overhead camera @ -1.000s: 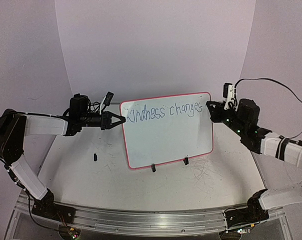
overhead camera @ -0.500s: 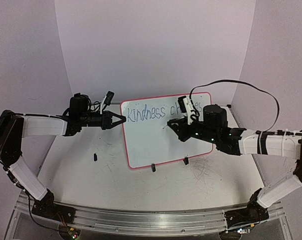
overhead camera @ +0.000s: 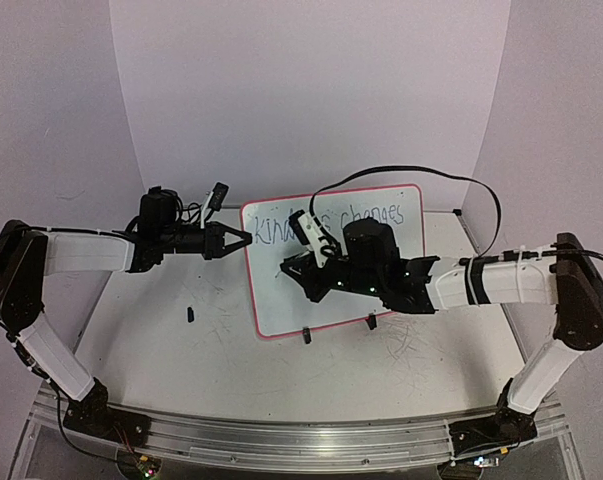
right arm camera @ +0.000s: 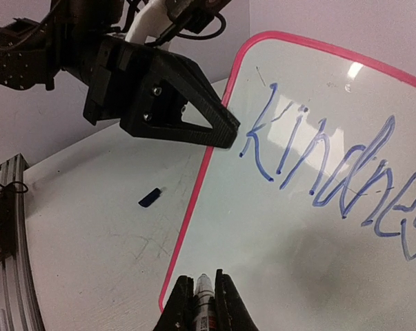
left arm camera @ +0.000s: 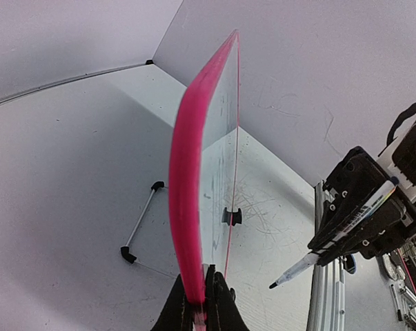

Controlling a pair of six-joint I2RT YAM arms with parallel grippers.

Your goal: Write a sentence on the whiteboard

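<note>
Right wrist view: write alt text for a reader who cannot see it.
A marker, pinched in the right fingers, points at the blank lower part of a pink-framed whiteboard. Blue handwriting above begins "Kindne". The left fingers clamp its left edge.

top external: set high behind the bases, faced down, far off.
wrists: held close; pink-framed glossy white whiteboard [left arm camera: 184, 207] shared by all views.
</note>
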